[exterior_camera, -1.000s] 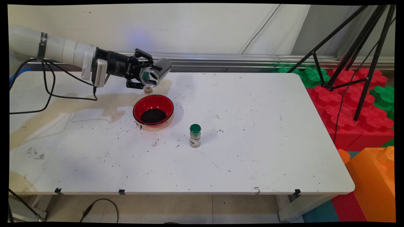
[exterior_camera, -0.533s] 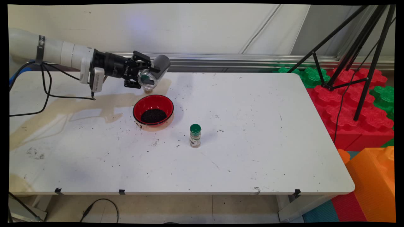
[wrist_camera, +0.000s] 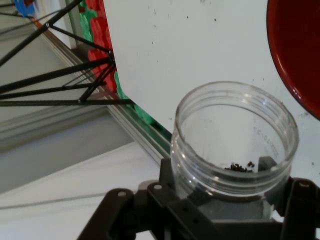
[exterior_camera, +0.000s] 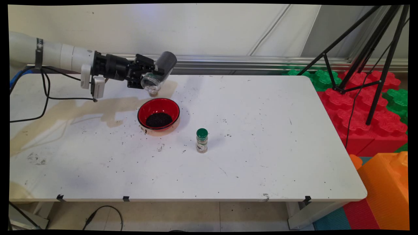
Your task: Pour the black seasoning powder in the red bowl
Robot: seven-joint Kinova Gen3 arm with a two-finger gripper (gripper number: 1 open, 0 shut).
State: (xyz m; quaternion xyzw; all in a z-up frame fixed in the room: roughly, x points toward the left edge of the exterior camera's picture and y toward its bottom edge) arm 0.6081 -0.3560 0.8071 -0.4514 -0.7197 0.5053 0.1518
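Gripper (exterior_camera: 151, 75) closed on a clear plastic jar (exterior_camera: 158, 73), held in the air above the far left part of the white table (exterior_camera: 261, 137). Jar tilted, open mouth down and toward the camera, dark base up toward the wall. Hand view: jar (wrist_camera: 234, 142) nearly empty, a few dark grains against its inner wall. Just below and in front of the mouth, a red bowl (exterior_camera: 158, 113) on the table, with a dark granular heap inside. A small tan object (exterior_camera: 152, 93) sits on the table between jar mouth and bowl; cannot tell what it is. Dark specks scattered on the table around the bowl. Right of the bowl and nearer the camera, well apart, a small green-capped spice bottle (exterior_camera: 202, 140), upright.
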